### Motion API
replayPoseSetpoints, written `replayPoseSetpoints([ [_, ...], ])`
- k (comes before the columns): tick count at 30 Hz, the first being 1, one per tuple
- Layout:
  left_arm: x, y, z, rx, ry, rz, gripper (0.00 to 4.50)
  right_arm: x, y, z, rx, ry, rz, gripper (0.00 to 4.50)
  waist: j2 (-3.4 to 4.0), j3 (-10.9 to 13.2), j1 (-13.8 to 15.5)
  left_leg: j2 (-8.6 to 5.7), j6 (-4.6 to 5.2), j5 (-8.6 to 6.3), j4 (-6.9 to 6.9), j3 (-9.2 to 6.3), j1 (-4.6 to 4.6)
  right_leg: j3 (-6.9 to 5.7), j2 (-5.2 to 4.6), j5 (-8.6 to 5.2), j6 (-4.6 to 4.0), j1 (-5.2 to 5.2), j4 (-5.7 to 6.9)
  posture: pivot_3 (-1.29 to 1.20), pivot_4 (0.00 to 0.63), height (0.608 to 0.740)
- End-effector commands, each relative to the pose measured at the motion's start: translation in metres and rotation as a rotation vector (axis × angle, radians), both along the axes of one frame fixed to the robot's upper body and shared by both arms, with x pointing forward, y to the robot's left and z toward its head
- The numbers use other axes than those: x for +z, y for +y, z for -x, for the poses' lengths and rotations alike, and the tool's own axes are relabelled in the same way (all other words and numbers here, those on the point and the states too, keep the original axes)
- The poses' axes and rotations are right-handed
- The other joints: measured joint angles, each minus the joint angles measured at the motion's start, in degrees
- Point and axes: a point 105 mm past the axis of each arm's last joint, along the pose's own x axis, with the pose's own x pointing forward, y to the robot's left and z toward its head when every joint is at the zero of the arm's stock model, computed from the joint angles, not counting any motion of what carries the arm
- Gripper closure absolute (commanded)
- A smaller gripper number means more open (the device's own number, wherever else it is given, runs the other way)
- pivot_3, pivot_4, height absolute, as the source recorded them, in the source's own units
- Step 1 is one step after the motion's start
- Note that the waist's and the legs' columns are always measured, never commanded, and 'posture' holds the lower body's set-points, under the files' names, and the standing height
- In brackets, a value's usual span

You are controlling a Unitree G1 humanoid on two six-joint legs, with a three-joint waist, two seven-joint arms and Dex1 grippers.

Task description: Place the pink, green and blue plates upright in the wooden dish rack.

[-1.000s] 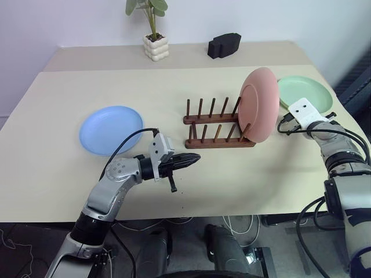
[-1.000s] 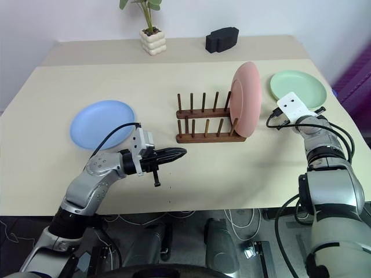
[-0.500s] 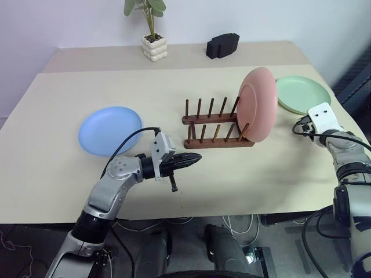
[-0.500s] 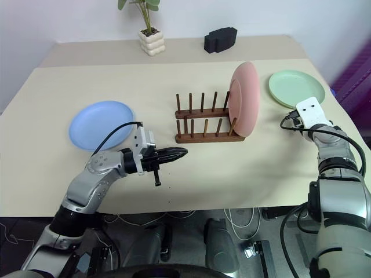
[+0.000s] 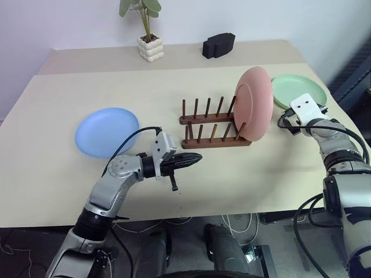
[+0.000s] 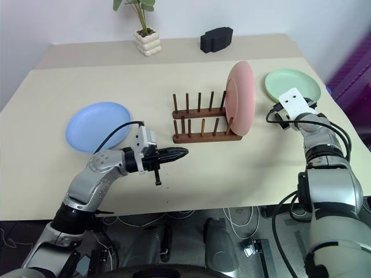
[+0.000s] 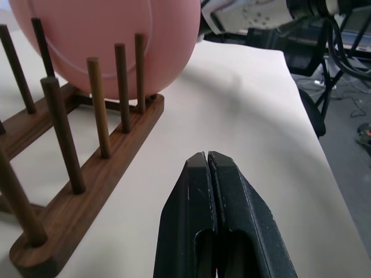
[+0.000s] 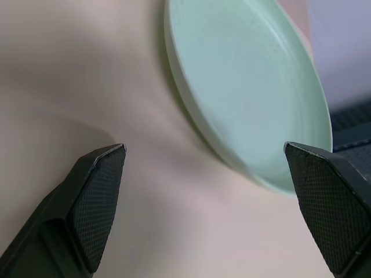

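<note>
The pink plate (image 5: 253,103) stands upright at the right end of the wooden dish rack (image 5: 211,124). To the right of it, the green plate (image 5: 298,91) lies flat on the table. My right gripper (image 8: 206,156) is open just in front of that plate's near rim (image 8: 249,98), with nothing between its fingers. The blue plate (image 5: 107,131) lies flat at the left. My left gripper (image 5: 194,158) is shut and empty, hovering in front of the rack and pointing right, toward the rack's near rail (image 7: 87,191).
A potted plant (image 5: 149,43) and a black block (image 5: 218,44) stand at the back of the table (image 5: 243,174). The table's right edge runs close behind the green plate. Bare tabletop lies between the rack and the front edge.
My right hand swung out to the right away from the pink plate, then came back up to the green plate. The left arm has kept still. The view has shifted slightly.
</note>
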Motion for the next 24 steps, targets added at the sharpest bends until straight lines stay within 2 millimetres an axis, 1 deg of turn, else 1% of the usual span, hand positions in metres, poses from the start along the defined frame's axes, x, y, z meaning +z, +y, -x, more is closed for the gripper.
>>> replayPoseSetpoints([
  [1, 0.01, 0.004, 0.003, 0.017, -0.045, 0.014, 4.5, 0.01, 0.005, -0.006, 0.006, -0.023, -0.014, 0.89, 0.0, 0.0, 0.0, 0.0, 0.0, 0.0, 0.0, 0.0, 0.0, 0.0, 0.0, 0.0, 0.0, 0.0, 0.0, 0.0, 0.15, 0.736],
  [4, 0.01, 0.007, 0.005, 0.028, -0.044, 0.012, 4.5, 0.009, 0.007, -0.006, 0.004, -0.025, -0.017, 2.28, 0.0, 0.0, 0.0, 0.0, 0.0, 0.0, 0.0, 0.0, 0.0, 0.0, 0.0, 0.0, 0.01, 0.0, 0.0, 0.0, 0.15, 0.736],
  [5, 0.01, 0.007, 0.006, 0.03, -0.043, 0.011, 4.5, 0.008, 0.006, -0.006, 0.002, -0.028, -0.018, 2.89, 0.0, 0.0, 0.0, 0.0, 0.0, 0.0, 0.0, 0.0, 0.0, 0.0, 0.0, 0.0, 0.01, 0.0, 0.0, 0.0, 0.15, 0.736],
  [8, 0.01, 0.007, 0.007, 0.03, -0.042, 0.01, 4.5, 0.008, 0.005, -0.005, -0.012, -0.052, -0.037, 4.44, 0.0, 0.0, 0.0, 0.0, 0.0, 0.0, 0.0, 0.01, 0.0, 0.01, 0.0, 0.0, 0.0, 0.0, 0.0, 0.0, 0.15, 0.736],
  [11, 0.01, 0.006, 0.008, 0.025, -0.04, 0.011, 4.5, 0.01, 0.001, -0.003, -0.017, -0.091, -0.049, 4.44, 0.0, 0.0, 0.0, 0.0, 0.0, 0.0, -0.01, 0.01, 0.01, 0.01, 0.0, 0.0, 0.01, 0.0, 0.01, 0.0, 0.15, 0.736],
  [15, 0.01, 0.004, 0.01, 0.009, -0.036, 0.013, 4.5, 0.014, -0.01, 0.004, -0.037, -0.157, -0.032, 4.44, 0.0, 0.0, 0.0, 0.0, 0.0, 0.0, 0.0, 0.0, 0.0, 0.01, 0.0, 0.01, 0.01, 0.01, 0.0, 0.0, 0.15, 0.736],
  [18, 0.009, 0.001, 0.011, -0.009, -0.028, 0.015, 4.5, 0.013, -0.016, 0.012, -0.027, -0.204, -0.089, 4.44, 0.0, 0.0, 0.0, -0.01, 0.0, 0.0, 0.0, 0.01, 0.0, 0.02, 0.0, 0.0, 0.01, 0.01, 0.0, 0.0, 0.15, 0.736],
  [24, 0.007, -0.004, 0.011, -0.049, -0.013, 0.019, 4.5, 0.012, -0.021, 0.032, 0.031, -0.294, -0.201, 4.44, 0.0, 0.0, 0.0, -0.01, 0.02, -0.01, 0.0, 0.02, 0.07, 0.03, 0.0, 0.0, 0.03, 0.09, -0.02, 0.0, 0.15, 0.736],
])
